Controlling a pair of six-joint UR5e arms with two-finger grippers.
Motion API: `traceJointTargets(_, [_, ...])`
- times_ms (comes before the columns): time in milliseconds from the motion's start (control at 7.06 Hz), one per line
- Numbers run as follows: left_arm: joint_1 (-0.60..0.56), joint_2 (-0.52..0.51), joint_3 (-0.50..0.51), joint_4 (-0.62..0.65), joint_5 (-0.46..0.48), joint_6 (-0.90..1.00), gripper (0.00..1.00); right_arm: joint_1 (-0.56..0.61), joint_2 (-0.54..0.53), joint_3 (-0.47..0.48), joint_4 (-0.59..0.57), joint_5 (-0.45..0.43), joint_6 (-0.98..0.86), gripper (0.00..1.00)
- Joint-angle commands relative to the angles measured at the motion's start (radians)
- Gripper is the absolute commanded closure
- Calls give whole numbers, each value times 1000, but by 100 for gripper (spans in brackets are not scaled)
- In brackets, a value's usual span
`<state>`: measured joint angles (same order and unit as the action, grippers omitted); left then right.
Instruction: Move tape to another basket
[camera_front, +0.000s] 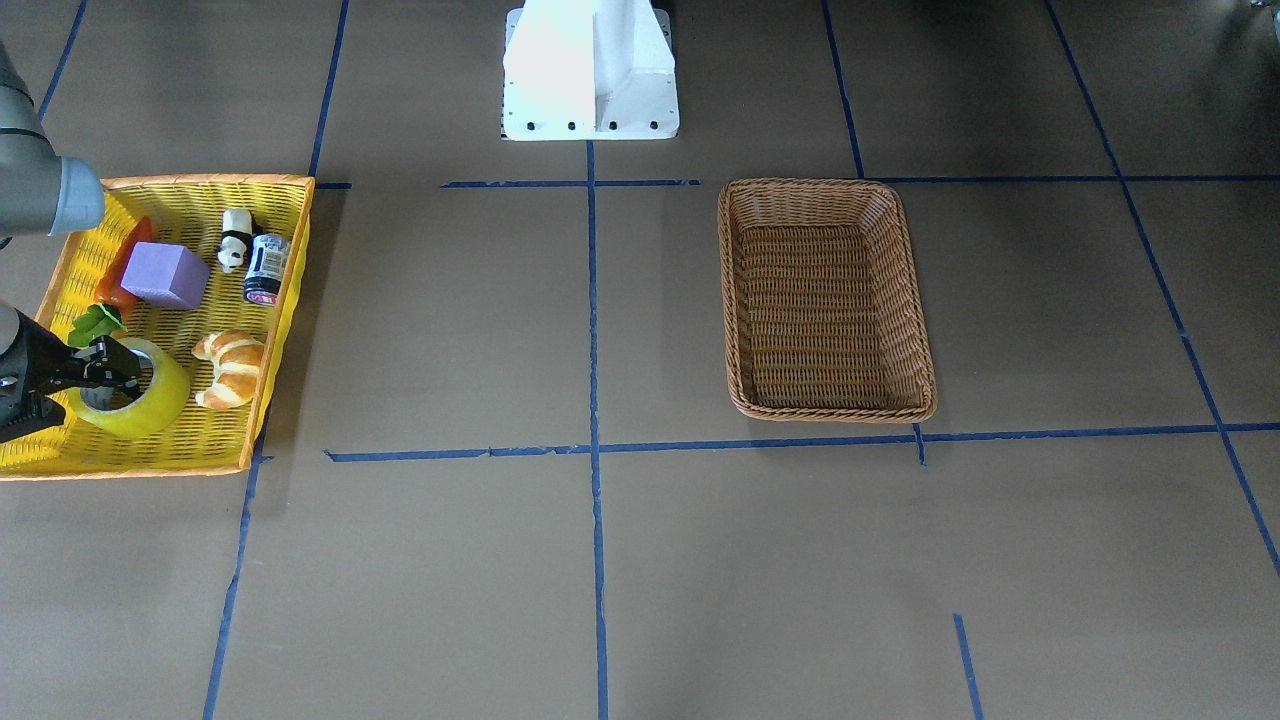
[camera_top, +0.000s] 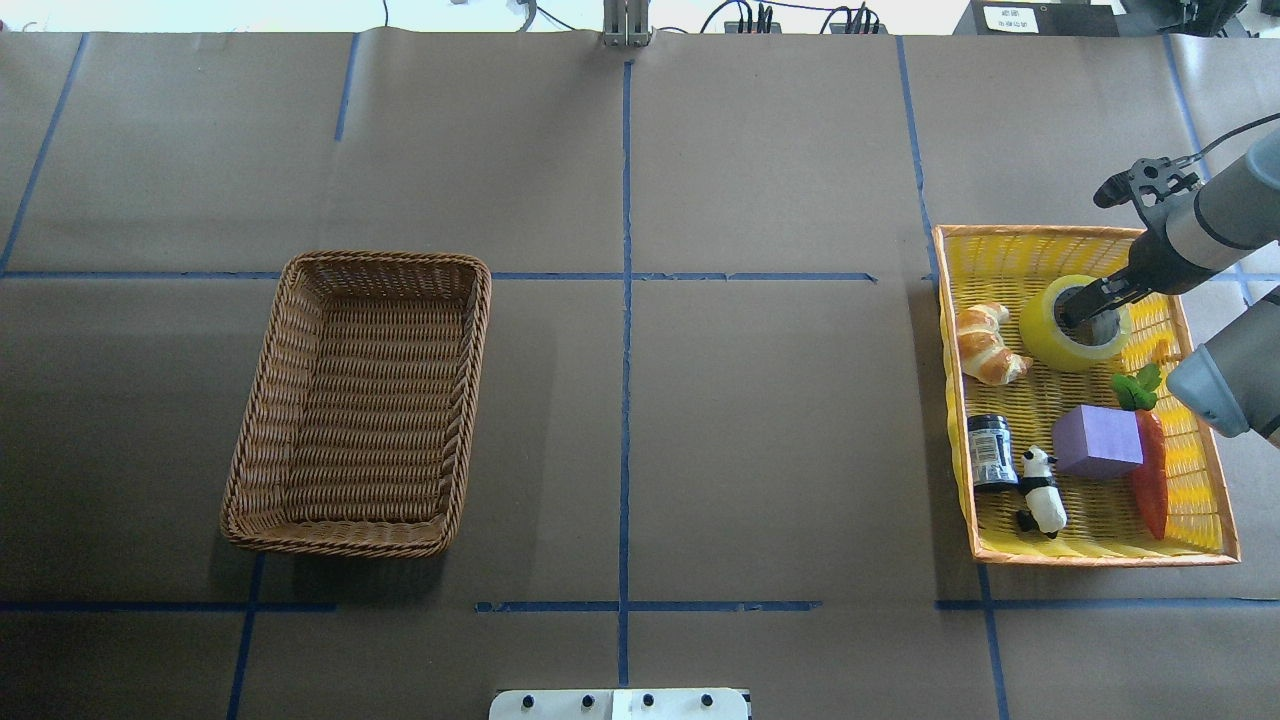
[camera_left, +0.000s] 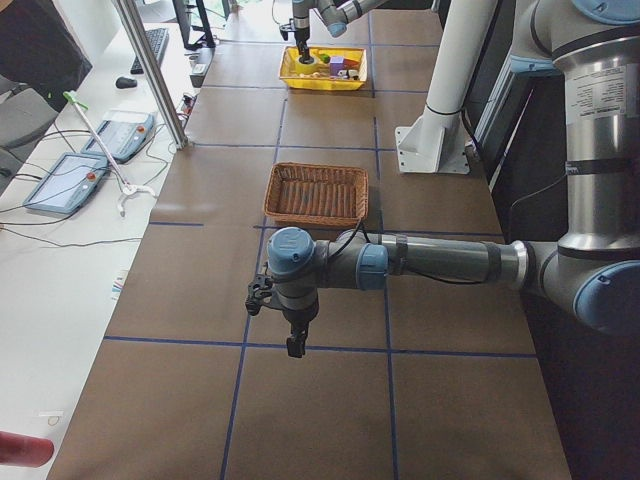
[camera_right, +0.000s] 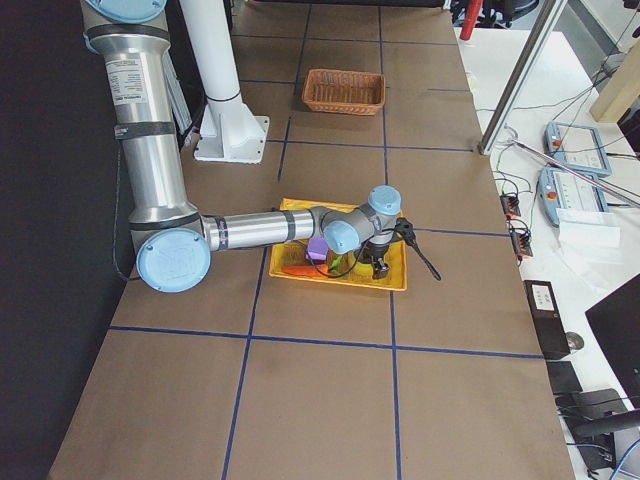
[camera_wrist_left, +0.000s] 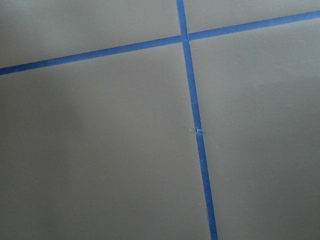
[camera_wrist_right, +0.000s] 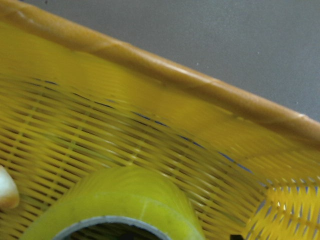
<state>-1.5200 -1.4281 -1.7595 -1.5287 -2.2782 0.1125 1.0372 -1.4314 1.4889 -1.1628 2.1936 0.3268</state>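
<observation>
The tape (camera_top: 1042, 335) lies hole-up in the yellow basket (camera_top: 1090, 545) at the table's right end. It also shows in the front view (camera_front: 160, 400) and fills the bottom of the right wrist view (camera_wrist_right: 130, 200). My right gripper (camera_top: 1078, 308) is down at the tape with one finger inside its grey core. The jaws stand apart across the roll's wall, and the tape rests on the basket floor. The brown wicker basket (camera_top: 255, 420) stands empty on the table's left half. My left gripper (camera_left: 292, 325) hangs over bare table, seen only from the side, so I cannot tell its state.
The yellow basket also holds a croissant (camera_top: 985, 345), a purple block (camera_top: 1097, 442), a carrot (camera_top: 1150, 470), a panda figure (camera_top: 1040, 490) and a small dark can (camera_top: 990, 452). Blue tape lines cross the brown table. The robot's white base (camera_front: 590, 70) stands mid-table.
</observation>
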Motion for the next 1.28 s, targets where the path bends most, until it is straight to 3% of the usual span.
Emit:
traceJointTargets(0, [1, 0, 0, 1, -3, -1, 0, 7, -7, 7, 2, 3, -2, 86])
traceJointTargets(283, [0, 0, 0, 1, -3, -1, 0, 38, -4, 8, 2, 9, -2, 100])
traceJointTargets(709, [1, -3, -6, -2, -4, -4, 0, 116, 9, 54, -3, 60, 23, 100])
traceJointTargets(850, [1, -26, -18, -11, -7, -5, 0, 118, 47, 60, 2, 60, 111, 100])
traceJointTargets(1134, [1, -64, -23, -216, -4, -5, 0, 101, 87, 96, 73, 58, 333, 100])
